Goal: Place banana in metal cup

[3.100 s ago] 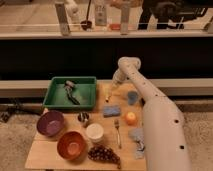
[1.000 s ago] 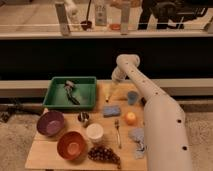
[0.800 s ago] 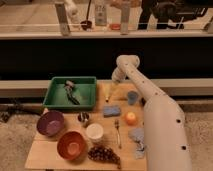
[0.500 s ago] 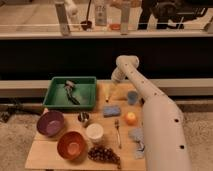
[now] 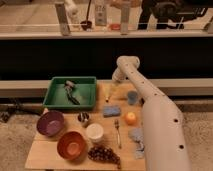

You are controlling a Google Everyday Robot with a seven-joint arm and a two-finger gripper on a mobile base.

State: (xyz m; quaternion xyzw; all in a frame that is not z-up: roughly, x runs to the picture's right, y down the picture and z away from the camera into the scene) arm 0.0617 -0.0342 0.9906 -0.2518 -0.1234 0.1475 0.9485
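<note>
Here, table (image 5: 35, 155): pale wooden top, flat and rectangular, crowded with small things.
Arm (image 5: 150, 110): smooth off-white shell in rounded segments, thick at the near right and narrowing to an elbow above the far edge of the table.
Gripper (image 5: 114, 83): at the arm's tip, hanging over the far middle of the table, just above the banana; whether it is spread or pressed together, I cannot tell.
Banana (image 5: 107, 93): small, pale yellow, slim and tapered, lying lengthwise on the wood between the tray and the blue cup, under the gripper; whether they touch is not clear.
Metal cup (image 5: 84, 118): small round steel cup, shiny rim, dark inside, standing upright near the table's middle, in front of the tray and well apart from the banana.
Tray (image 5: 55, 89): green plastic, rectangular with raised walls, dark utensils lying inside.
Sponge (image 5: 111, 110): blue, soft-looking block, between banana and metal cup.
Blue cup (image 5: 132, 97): round, matt, right of the banana.
Orange (image 5: 130, 118): round, smooth, beside the arm.
White cup (image 5: 94, 132): wider, round, just in front of the metal cup.
Bowls: purple bowl (image 5: 50, 123) and orange bowl (image 5: 72, 145), both round and glossy, near left.
Grapes (image 5: 104, 154): dark bunch at the near edge.
Fork (image 5: 118, 133): thin metal, lying lengthwise right of the white cup.
</note>
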